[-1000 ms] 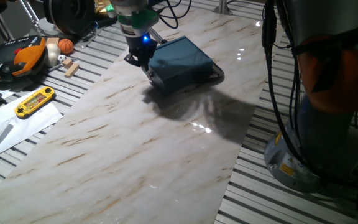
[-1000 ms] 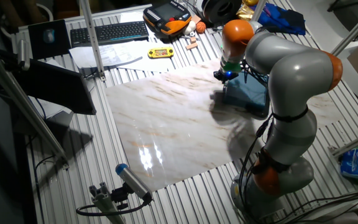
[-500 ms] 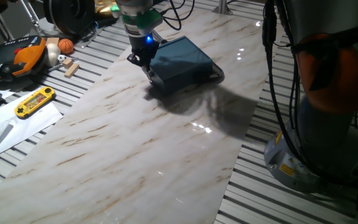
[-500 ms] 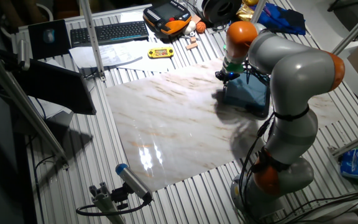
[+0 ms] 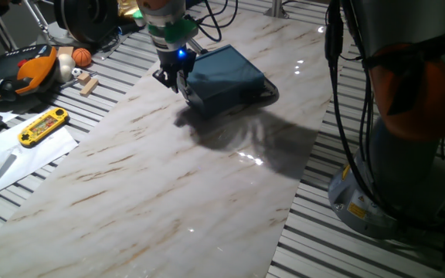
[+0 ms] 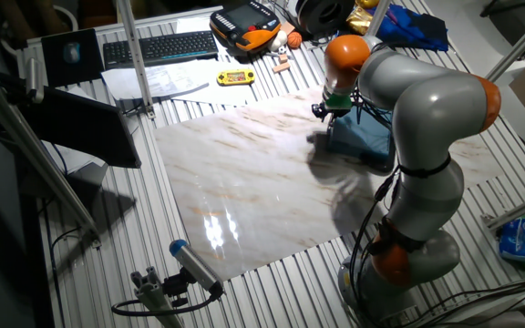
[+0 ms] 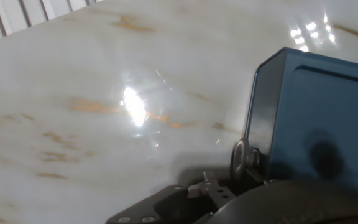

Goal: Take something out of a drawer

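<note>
End effector (image 5: 178,82) hangs just off the front face of the blue box (image 5: 226,76) on the marble worktop (image 5: 168,170). Drawer (image 7: 261,118) looks shut; its metal knob (image 7: 241,158) sits right beside the hand camera, just ahead. Box's long axis runs away from the end effector. Fingers open, exact spacing unclear. Packet not visible, presumably inside.

A glossy white marble-patterned slab (image 5: 168,177) fills the frame's centre, lying on a ribbed grey metal table (image 5: 338,247). Bright lamp glare (image 6: 215,228) sits lower left; a black keyboard (image 6: 158,46) lies upper left.
</note>
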